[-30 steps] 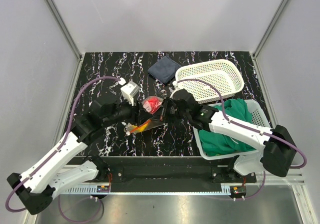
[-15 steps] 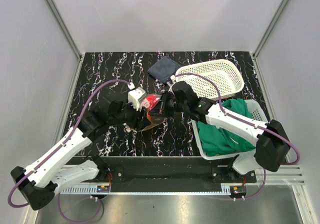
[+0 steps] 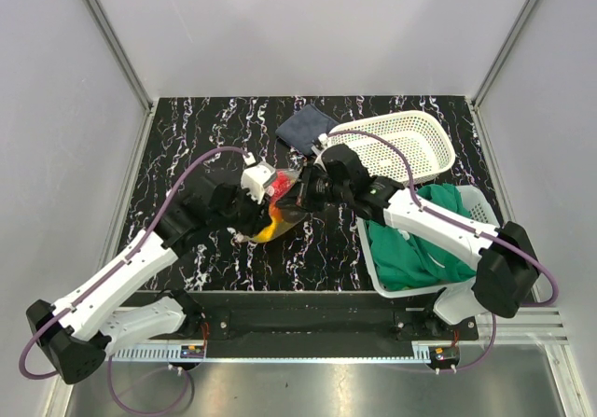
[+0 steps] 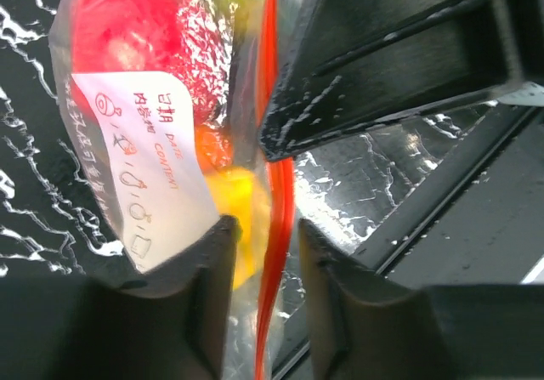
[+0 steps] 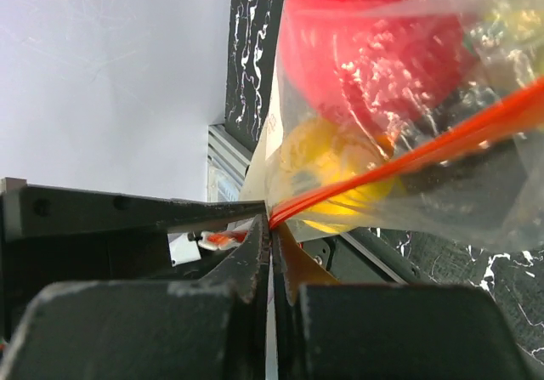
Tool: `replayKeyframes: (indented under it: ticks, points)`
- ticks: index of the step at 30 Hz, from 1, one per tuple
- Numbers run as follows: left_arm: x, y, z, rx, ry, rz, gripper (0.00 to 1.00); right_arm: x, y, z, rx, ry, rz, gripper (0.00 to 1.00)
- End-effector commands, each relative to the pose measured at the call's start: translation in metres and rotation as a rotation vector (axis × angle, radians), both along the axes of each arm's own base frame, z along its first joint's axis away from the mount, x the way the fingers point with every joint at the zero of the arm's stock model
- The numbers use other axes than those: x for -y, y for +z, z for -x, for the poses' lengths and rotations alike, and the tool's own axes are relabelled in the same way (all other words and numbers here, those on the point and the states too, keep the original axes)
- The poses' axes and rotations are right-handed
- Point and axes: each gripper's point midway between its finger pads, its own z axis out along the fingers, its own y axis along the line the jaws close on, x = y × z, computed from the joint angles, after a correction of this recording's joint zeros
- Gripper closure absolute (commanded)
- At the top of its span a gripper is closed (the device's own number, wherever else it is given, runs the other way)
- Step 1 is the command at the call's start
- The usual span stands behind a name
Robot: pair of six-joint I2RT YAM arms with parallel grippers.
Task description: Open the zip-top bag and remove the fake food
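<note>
Both grippers at the zip-top bag (image 3: 283, 208), centre of the top view.
I see the right gripper (image 5: 270, 227) closed on the film at the red zip strip (image 4: 274, 184). The left gripper (image 4: 259, 235) straddles that edge, and I cannot tell whether it clamps. The fake food (image 4: 119, 31) sits inside, upper left.

A black table (image 3: 187, 128) veined with white fills the floor of the grey-walled booth. Out at twelve o'clock a dark blue cloth (image 3: 305, 126) lies folded, near the far edge. Just beside it, toward two o'clock, sits a white basket (image 3: 436, 146), tilted. At four o'clock a second white basket (image 3: 480, 214) holds a crumpled green cloth (image 3: 410, 249).
</note>
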Motion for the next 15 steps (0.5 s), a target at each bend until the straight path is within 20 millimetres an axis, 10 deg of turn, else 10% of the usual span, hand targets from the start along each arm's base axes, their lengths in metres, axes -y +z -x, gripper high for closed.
replayKeyframes:
  ticks: [1, 3, 9, 15]
  points:
    - [-0.005, 0.015, -0.013, 0.057, 0.037, -0.035, 0.82, 0.001, 0.030, -0.011, 0.067, 0.016, -0.053, 0.98]
    - [-0.008, 0.018, -0.016, 0.066, 0.060, -0.041, 1.00, 0.008, 0.028, -0.013, 0.149, 0.065, -0.023, 0.75]
    - [-0.006, 0.031, -0.011, 0.095, 0.029, -0.007, 1.00, 0.038, 0.029, -0.013, 0.469, 0.245, 0.132, 0.37]
    - [0.006, 0.046, -0.005, 0.106, -0.053, 0.038, 1.00, 0.052, 0.041, -0.008, 0.809, 0.374, 0.180, 0.29]
